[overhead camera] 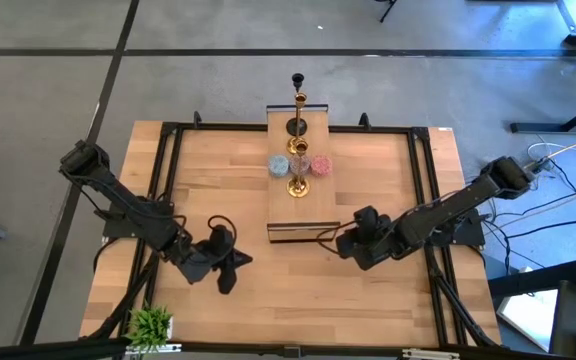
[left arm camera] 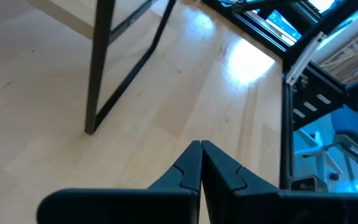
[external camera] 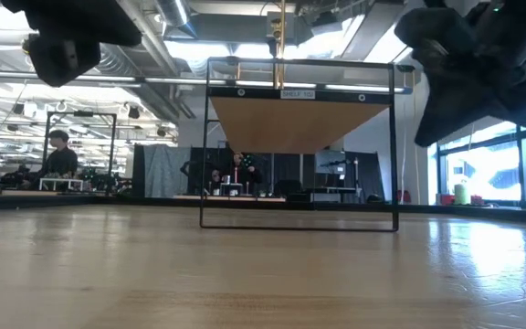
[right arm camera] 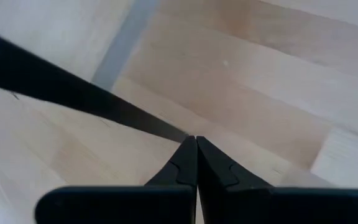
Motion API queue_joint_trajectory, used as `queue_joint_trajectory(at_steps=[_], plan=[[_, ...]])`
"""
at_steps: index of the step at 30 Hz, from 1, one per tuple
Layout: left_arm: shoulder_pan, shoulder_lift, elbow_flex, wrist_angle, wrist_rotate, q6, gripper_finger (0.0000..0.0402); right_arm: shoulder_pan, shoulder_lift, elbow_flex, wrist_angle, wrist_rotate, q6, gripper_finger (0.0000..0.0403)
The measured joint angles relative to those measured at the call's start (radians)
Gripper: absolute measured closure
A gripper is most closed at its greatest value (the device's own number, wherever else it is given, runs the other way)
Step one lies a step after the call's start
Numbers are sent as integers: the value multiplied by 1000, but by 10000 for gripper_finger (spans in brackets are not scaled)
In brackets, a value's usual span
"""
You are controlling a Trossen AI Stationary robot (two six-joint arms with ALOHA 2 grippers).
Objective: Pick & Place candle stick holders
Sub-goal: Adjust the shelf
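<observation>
Dark left pincer (overhead camera: pixel 230 285) and right pincer (overhead camera: pixel 340 240) hover closed, empty, above table (overhead camera: pixel 368 300).

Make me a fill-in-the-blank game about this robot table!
1. Three small sparkly round cups sit on the raised wooden ___.
2. The small green potted plant stands nearest the ___ arm.
3. The left end effector and the right end effector are both ___.

Missing words: shelf; left; shut
</observation>
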Motion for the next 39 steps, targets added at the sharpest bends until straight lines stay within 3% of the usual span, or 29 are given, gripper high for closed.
queue_joint_trajectory(at_steps=[16, 39], plan=[[-75, 0, 0, -1, -46, -24, 400, -8, 4, 0, 110, 86, -8, 403], [-78, 0, 0, -1, -54, -31, 400, -7, 4, 0, 187, 92, -35, 403]])
